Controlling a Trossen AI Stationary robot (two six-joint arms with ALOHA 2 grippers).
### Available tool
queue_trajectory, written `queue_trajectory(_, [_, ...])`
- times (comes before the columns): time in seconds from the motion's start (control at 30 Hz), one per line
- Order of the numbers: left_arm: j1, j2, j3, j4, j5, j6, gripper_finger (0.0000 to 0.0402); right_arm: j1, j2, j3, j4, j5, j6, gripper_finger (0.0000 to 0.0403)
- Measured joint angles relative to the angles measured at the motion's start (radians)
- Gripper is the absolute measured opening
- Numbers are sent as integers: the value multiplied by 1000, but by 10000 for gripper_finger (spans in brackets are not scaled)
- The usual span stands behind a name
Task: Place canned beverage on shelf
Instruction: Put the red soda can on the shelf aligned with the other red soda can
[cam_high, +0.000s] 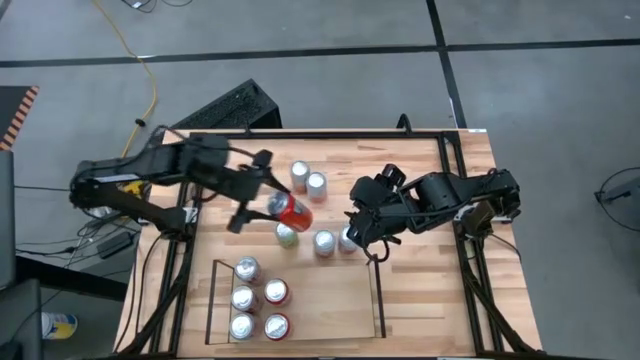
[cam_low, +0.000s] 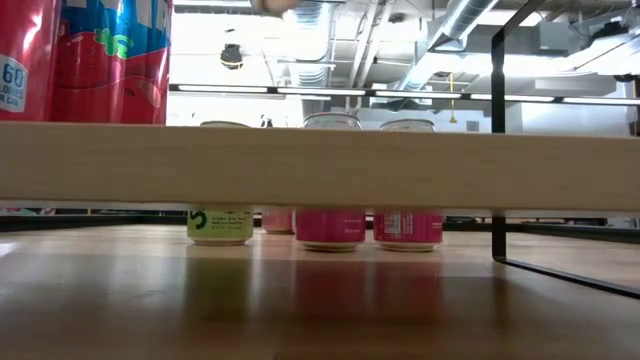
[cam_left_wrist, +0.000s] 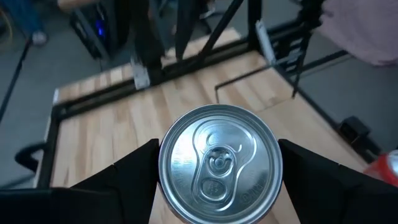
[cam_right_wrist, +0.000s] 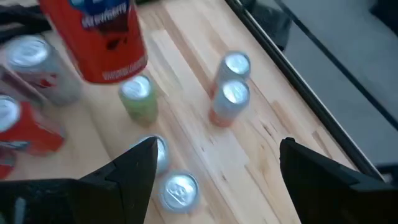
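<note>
My left gripper (cam_high: 285, 208) is shut on a red canned beverage (cam_high: 293, 210), held above the middle of the table. Its silver top (cam_left_wrist: 217, 165) faces the left wrist camera. My right gripper (cam_high: 360, 240) is open and empty, hovering to the right over loose cans; its fingers (cam_right_wrist: 140, 165) stand wide apart. The shelf (cam_high: 380, 300) is a low black-railed bay with a wood floor at the table's near side. Several cans (cam_high: 247, 268) stand upright in its left part. My left gripper pinches the can's side wall just below the top rim (cam_left_wrist: 163, 163), one finger (cam_left_wrist: 134, 174) on each side. The fingers come from the table's left, along the can's length. The can is lifted clear of the table and tilted, its top toward the left arm.
Loose cans stand upright on the table: two silver-topped ones (cam_high: 308, 180) at the far middle, a green one (cam_high: 287, 235) below the held can, two (cam_high: 335, 242) beside my right gripper. A black frame (cam_high: 445, 135) runs round the tabletop. The shelf's right part (cam_high: 330, 300) is bare wood.
</note>
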Motion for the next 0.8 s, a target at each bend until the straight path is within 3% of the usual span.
queue_trajectory(0.17, [-91, -19, 1, 43, -67, 16, 272, 34, 0, 0, 126, -3, -138, 310])
queue_trajectory(0.27, [-115, 19, 1, 37, -101, 36, 272, 51, 0, 0, 145, -4, -142, 310])
queue_trajectory(0.63, [-188, 305, 1, 13, -118, 121, 272, 116, -33, 0, -70, -2, 41, 310])
queue_trajectory(0.8, [-246, 423, 1, 14, -88, 228, 272, 151, -65, -4, -55, -1, 39, 310])
